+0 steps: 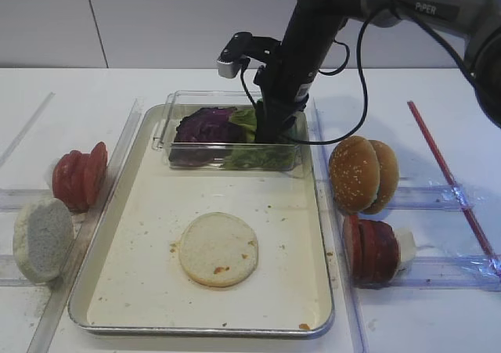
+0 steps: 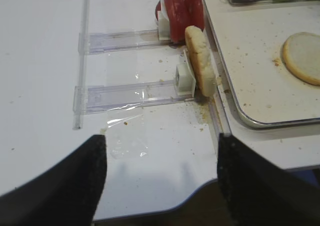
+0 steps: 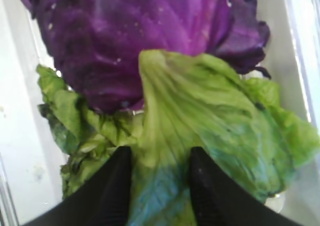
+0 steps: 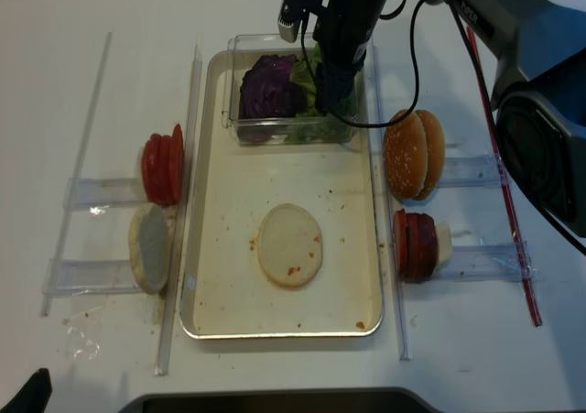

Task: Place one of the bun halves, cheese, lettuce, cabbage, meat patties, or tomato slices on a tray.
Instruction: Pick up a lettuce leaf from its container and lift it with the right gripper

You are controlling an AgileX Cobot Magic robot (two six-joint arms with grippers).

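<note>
Right gripper [image 3: 157,186] is down in the clear box [image 1: 168,126], its 2 fingers straddling a lettuce [image 3: 200,121] fold, looks like pinching it so it peels off the cabbage [image 3: 135,35]. Left gripper [image 2: 160,181] idles, spread wide.

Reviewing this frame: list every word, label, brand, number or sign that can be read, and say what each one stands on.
"PiPER": pale lettering on the grey upper link of the right robot arm, read in the first exterior high view.
The same lettering on that arm in the second exterior high view is too small and skewed to read.
Nothing else: no legible text on the shiny metal tray, the clear plastic box, the food, or in either wrist view.
</note>
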